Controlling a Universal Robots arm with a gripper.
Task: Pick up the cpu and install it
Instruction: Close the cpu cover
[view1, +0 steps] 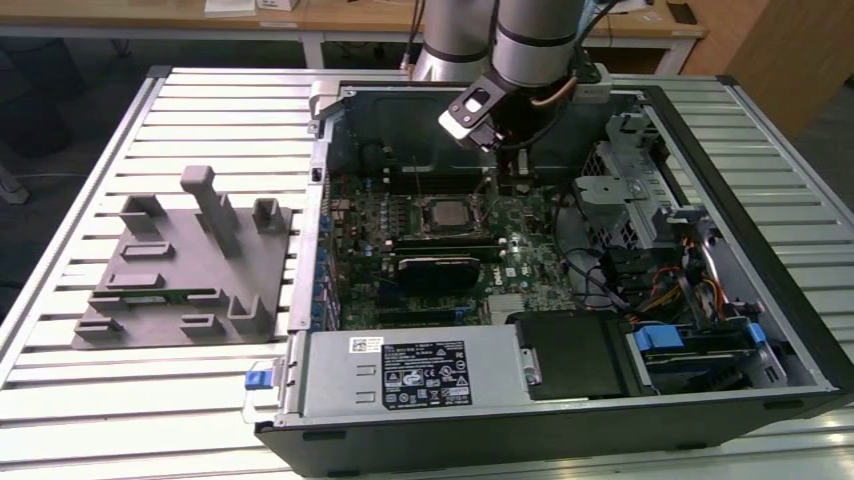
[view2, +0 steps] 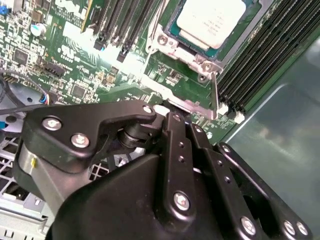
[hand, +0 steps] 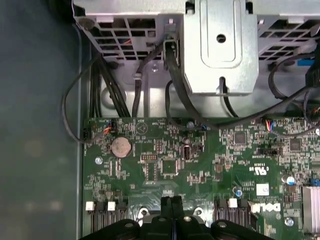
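We see the gripper (hand: 172, 201) jaws closed on nothing; the cpu (view2: 212, 21) sits in the motherboard socket (view2: 200, 62), ahead of the jaws, apart; placement looks done, latching we cannot tell

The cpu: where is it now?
In the second wrist view the cpu lies inside the motherboard socket, with memory slots alongside it.

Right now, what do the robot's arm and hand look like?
The arm is a fat silver-grey tube with a black ring. Its hand is black jointed metal bars with shiny round screws. A small white-and-black box sits at the wrist.
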